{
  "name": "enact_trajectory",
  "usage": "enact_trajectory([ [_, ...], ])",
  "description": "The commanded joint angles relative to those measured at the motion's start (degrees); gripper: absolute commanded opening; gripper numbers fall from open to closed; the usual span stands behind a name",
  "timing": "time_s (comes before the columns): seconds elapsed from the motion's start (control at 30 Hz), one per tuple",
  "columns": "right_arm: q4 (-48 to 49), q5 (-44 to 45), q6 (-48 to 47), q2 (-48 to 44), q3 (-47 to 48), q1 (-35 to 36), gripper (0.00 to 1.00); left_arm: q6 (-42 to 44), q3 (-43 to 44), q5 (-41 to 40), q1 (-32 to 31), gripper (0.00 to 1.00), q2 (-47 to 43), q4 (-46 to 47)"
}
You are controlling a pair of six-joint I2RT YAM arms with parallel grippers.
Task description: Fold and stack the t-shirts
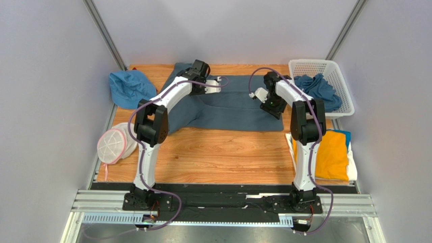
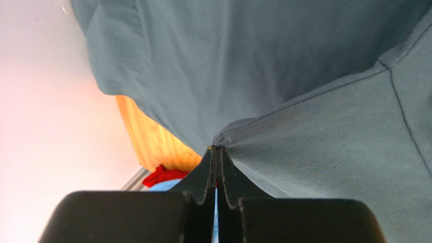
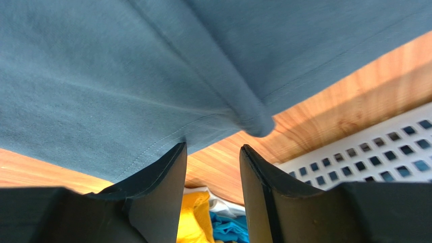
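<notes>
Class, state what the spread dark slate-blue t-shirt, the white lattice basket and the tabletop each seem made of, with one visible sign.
Dark slate-blue t-shirt: soft matte knit cloth, probably cotton; stitched hems, folds.
White lattice basket: likely moulded plastic, smooth; regular holes.
Tabletop: wood or wood-look laminate, slight sheen; grain lines.

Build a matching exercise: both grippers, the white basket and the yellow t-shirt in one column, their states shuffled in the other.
1 left gripper
2 right gripper
3 white basket
4 yellow t-shirt

A open, gripping nothing
B holds crumpled blue cloth
C shut on the slate-blue t-shirt
D folded flat at the table's right edge

Pairs: 1-C, 2-A, 3-B, 4-D
</notes>
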Motion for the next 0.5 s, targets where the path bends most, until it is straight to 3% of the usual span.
enact_trajectory([
  [0.0,2.1,1.0,0.4,-4.2,-1.6,-0.2,0.47,3.2,4.2,-2.2,0.3,0.0,1.3,3.6],
  [0.33,2.3,1.1,0.7,-4.5,-2.5,-0.2,0.47,5.7,4.2,-5.2,0.3,0.03,4.1,8.4],
  [0.37,2.3,1.1,0.7,-4.6,-2.6,-0.2,0.47,5.6,4.1,-5.5,0.3,0.2,4.4,8.9],
  [0.43,2.5,1.3,0.7,-4.8,-3.3,-0.2,0.47,5.0,3.9,-5.3,0.3,0.34,4.4,10.3],
  [0.47,2.6,1.3,0.7,-5.1,-3.4,-0.2,0.47,4.0,3.8,-4.9,0.2,0.46,4.1,11.2],
])
